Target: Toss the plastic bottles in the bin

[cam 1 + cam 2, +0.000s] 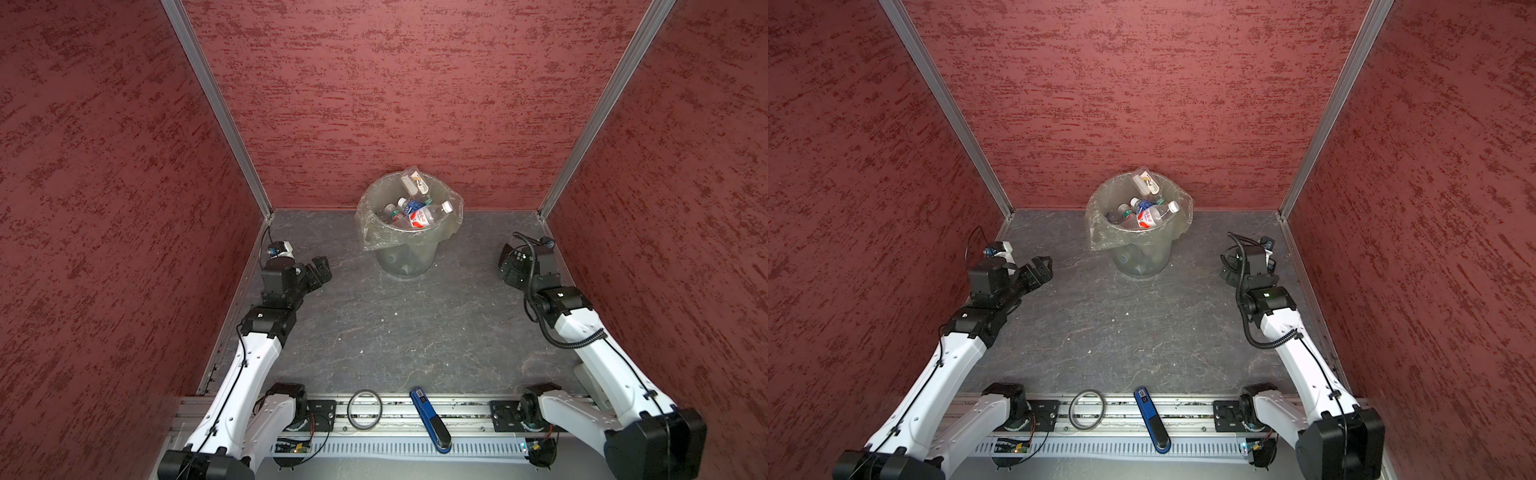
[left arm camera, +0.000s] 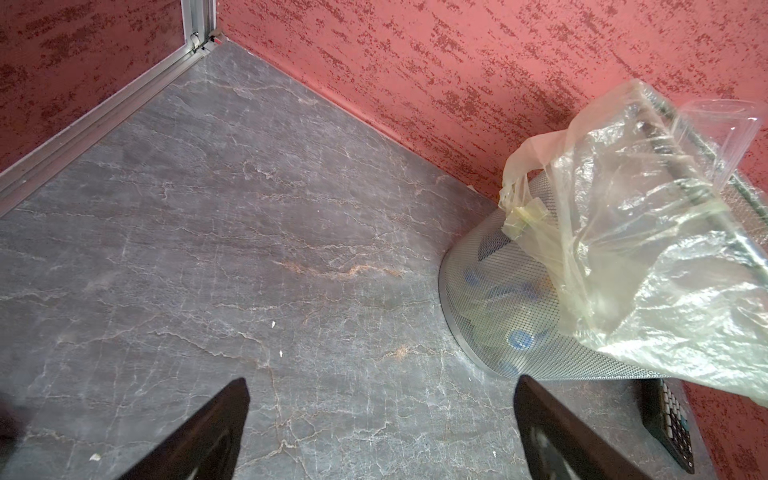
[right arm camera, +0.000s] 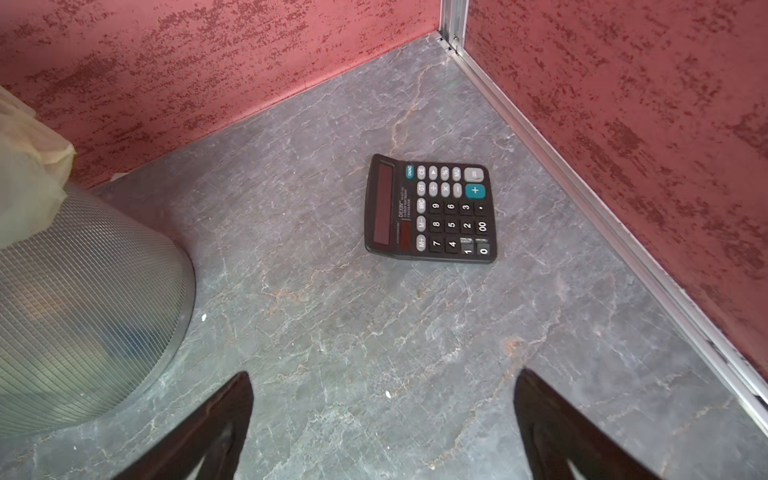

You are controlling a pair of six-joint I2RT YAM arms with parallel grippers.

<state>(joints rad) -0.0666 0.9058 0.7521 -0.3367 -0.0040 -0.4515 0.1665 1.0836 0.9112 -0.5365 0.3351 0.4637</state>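
Bottles [image 1: 419, 214]: heaped inside the bin [image 1: 409, 262], some poking above its rim.
Bin: upright at the back middle of the desk [image 1: 395, 332], bag folded over its rim.
Left hand [image 2: 380, 386]: jaws wide, empty, left of the bin.
Right hand [image 3: 382, 376]: jaws wide, empty, right of the bin, pointing towards a calculator [image 3: 430, 210].
Stapler [image 1: 430, 419], ring [image 1: 365, 409]: on the front rail.

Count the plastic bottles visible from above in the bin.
4: a white-labelled bottle propped at the back; blue-labelled, red-labelled and green-labelled ones lying atop; others likely hidden beneath.
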